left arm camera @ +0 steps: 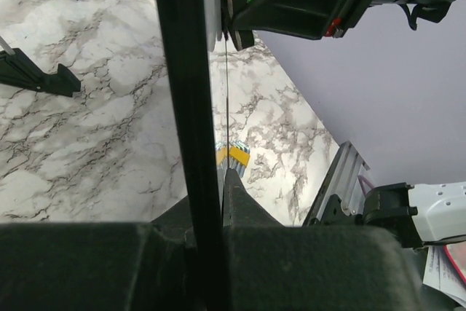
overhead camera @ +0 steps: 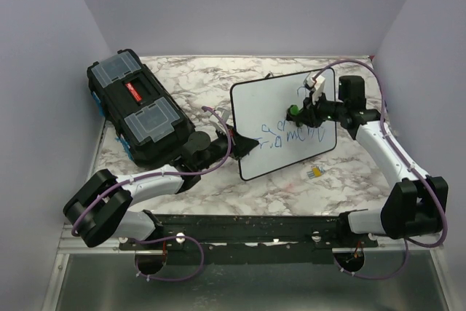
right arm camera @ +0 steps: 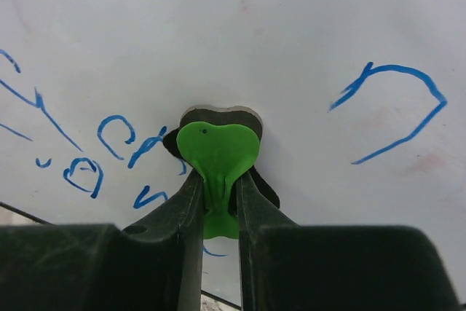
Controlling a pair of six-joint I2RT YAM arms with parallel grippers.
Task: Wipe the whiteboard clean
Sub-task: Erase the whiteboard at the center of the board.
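whiteboard (overhead camera: 287, 118) is held up at a slant over the middle of the marble table (overhead camera: 218, 78), seen from above; blue handwriting (overhead camera: 291, 135) runs across its lower half; the left gripper (overhead camera: 234, 142) is clamped on the board's left edge, low down near the corner; the right gripper (overhead camera: 297, 112) reaches in from the right and pinches a green eraser (overhead camera: 292, 111) that lies against the white face, just above the writing; a black toolbox (overhead camera: 138, 107) sits on the table to the left of the board; a small yellow object (overhead camera: 314, 172) lies on the marble just on the near side of the board.

from the left wrist, the whiteboard shows edge-on as a dark bar running up the middle, and the fingers are closed tight on it from both sides; two black feet (left arm camera: 40, 78) show over the marble to its left, whether they touch the table i cannot tell; the green eraser and its gripper press the board face at the top; a metal rail (left arm camera: 338, 180) runs at the lower right.

from the right wrist, the narrow jaws squeeze the stem of the heart-shaped eraser, its dark pad flat on the white surface among the blue strokes.
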